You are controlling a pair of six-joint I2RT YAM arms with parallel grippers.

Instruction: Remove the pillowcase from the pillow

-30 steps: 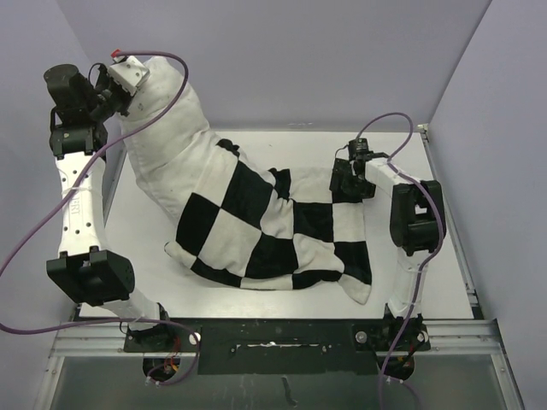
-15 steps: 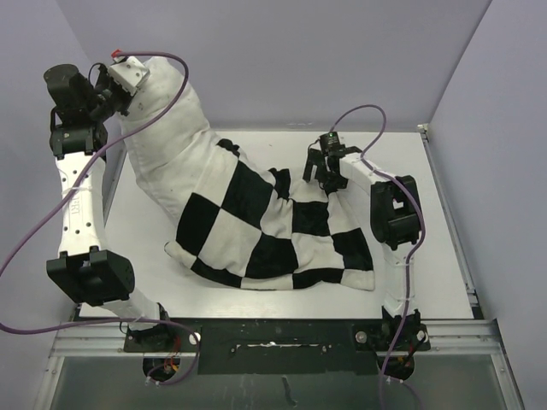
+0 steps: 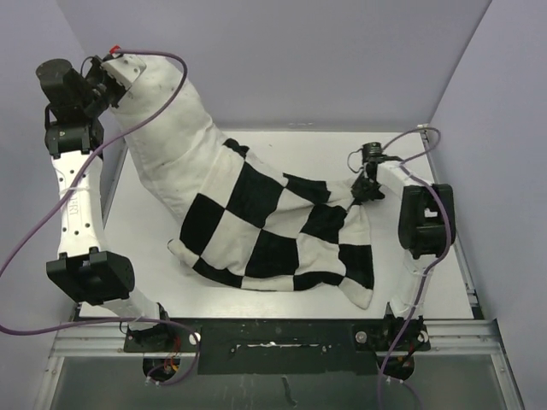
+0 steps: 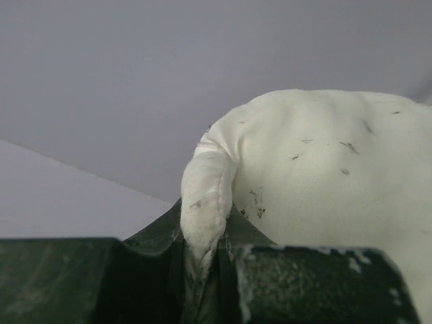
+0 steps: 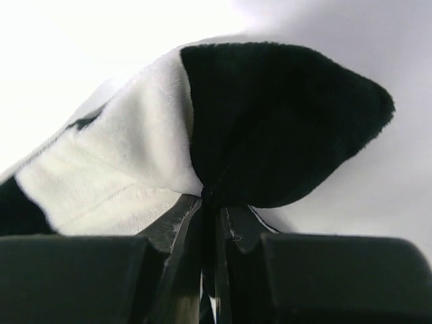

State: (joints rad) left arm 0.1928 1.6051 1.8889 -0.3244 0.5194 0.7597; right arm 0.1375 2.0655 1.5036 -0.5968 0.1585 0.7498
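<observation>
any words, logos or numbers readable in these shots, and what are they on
Nothing can be read with confidence in any view.
On the left arm's white link there is a small dark marking, too small and blurred to read.
The pillowcase has only black-and-white checks, no lettering.
The pillow is plain off-white fabric with no label in view.

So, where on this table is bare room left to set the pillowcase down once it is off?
Bare table lies between the left arm and the pillow, and along the back wall behind the pillowcase, left of the right gripper. The middle and near right are covered by cloth.
</observation>
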